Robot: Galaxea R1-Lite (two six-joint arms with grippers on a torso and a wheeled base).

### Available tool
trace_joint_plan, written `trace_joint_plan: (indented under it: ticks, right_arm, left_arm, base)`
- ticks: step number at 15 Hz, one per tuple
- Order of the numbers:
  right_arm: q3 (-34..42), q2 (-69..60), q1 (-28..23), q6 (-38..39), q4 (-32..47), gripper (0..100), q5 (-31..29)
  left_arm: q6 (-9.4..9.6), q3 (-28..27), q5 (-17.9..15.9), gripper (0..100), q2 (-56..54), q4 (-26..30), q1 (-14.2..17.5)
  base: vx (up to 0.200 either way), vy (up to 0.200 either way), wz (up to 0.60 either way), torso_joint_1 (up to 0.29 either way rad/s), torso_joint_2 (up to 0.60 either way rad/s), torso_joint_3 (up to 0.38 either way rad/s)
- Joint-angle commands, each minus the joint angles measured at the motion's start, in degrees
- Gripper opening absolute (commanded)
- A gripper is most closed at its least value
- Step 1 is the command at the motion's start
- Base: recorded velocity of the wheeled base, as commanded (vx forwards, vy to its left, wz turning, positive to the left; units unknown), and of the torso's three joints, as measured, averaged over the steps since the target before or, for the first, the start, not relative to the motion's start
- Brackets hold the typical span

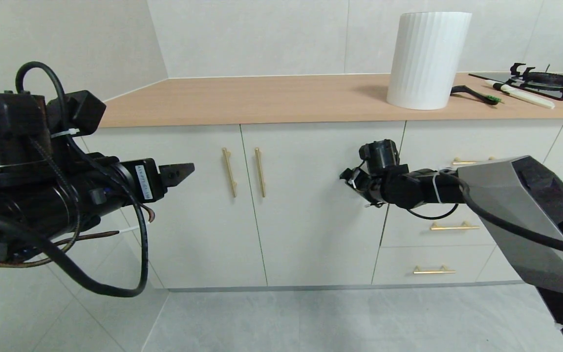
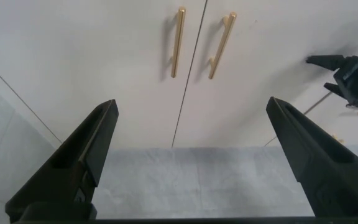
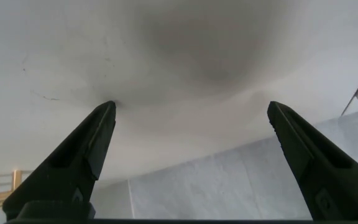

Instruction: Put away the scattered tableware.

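Two grippers hung in front of the cabinets, and both were released, jaws spread wide with nothing between them. As for writing, a white label (image 1: pixel 142 182) on the left arm carried a line of print, too small to make out. The left gripper (image 1: pixel 182 172) sat level with the two upright gold handles (image 1: pixel 229 172) of the double cabinet doors, short of them. The right gripper (image 1: pixel 351 180) was close up to the plain face of the right-hand one of those doors, just beside the stack of drawers (image 1: pixel 433 244); whether it touched the door could not be told. The tableware lay higher up and well apart from both: a black-handled utensil (image 1: pixel 474 93) and a white-handled utensil (image 1: pixel 523 94), side by side on the wooden counter (image 1: pixel 262 100), between a tall ribbed white canister (image 1: pixel 428 58) and the gas hob (image 1: pixel 548 78). The counter's front edge stood between the grippers and the tableware.
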Motion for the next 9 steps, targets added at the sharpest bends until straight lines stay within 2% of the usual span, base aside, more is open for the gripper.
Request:
trace_joint_plan:
  ticks: [1,2,4,5,6,7,9]
  right_arm:
    - [6.8,-7.74,0.49,-0.17,0.27,100,-0.38]
    - [16.03,-18.02,0.93,-1.67,0.18,100,-1.09]
    - [27.63,-34.54,-0.3,-6.94,-0.08,100,-7.15]
    - [33.96,-43.6,-1.62,-10.1,-0.17,100,-8.91]
    - [38.62,-50.28,-3.29,-12.3,-0.17,100,-9.26]
    - [46.09,-60.3,-6.45,-16.17,-0.52,100,-9.0]
    - [57.6,-75.85,-10.85,-24.08,-1.4,100,-8.64]
  left_arm:
    - [-0.03,0.32,0.06,100,-0.41,-0.05,-0.1]
    - [0.06,1.29,0.06,100,-2.95,-0.05,-0.1]
    - [0.06,3.84,0.06,100,-9.55,0.03,-0.01]
    - [0.15,7.18,0.15,100,-14.12,0.12,-0.01]
    - [1.03,9.82,0.23,100,-17.9,0.56,-0.01]
    - [3.13,13.95,0.32,100,-24.14,1.97,0.78]
    - [4.63,20.19,0.23,100,-34.51,5.39,5.35]
  base:
    - [0.0,0.0,0.0,0.0,0.0,0.0]
    - [0.0,0.0,0.0,0.0,0.0,0.0]
    - [0.0,0.0,0.0,0.0,0.0,0.0]
    - [0.0,0.0,0.0,0.0,0.0,0.0]
    - [0.0,0.0,0.0,0.0,0.0,0.0]
    - [0.0,0.0,0.0,0.0,0.0,0.0]
    - [0.0,0.0,0.0,0.0,0.0,0.0]
